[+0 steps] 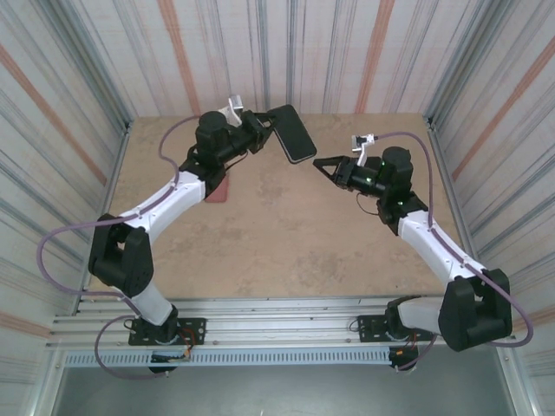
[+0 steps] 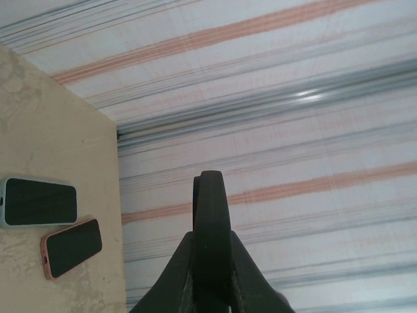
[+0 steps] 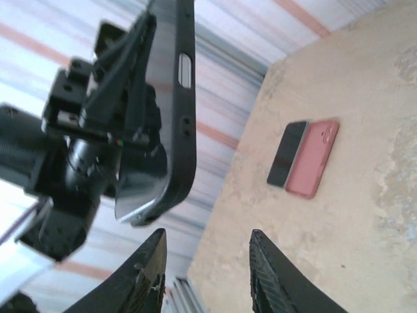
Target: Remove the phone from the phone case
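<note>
1. The left fingers (image 1: 263, 130) are pinching the phone (image 1: 293, 133) aloft, near the counter's (image 1: 286, 251) 12 o'clock edge. It is seemingly wearing its dark case (image 3: 187, 130).
2. The right fingers (image 1: 328, 162) are hanging spread at the phone's 4 o'clock, not touching it.
3. I'm guessing the phone is handling light and rigid, its glass slippery and fragile, while the case rim is flexing.
4. I'd be peeling a free case corner rather than squeezing the screen.

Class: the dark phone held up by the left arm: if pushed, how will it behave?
Probably stiff: the phone looks a flat slab though the left fingers clamp just one end. Its glossy face may be slippery, so a push could twist it in that grip. Likely fragile if dropped on the table.
</note>
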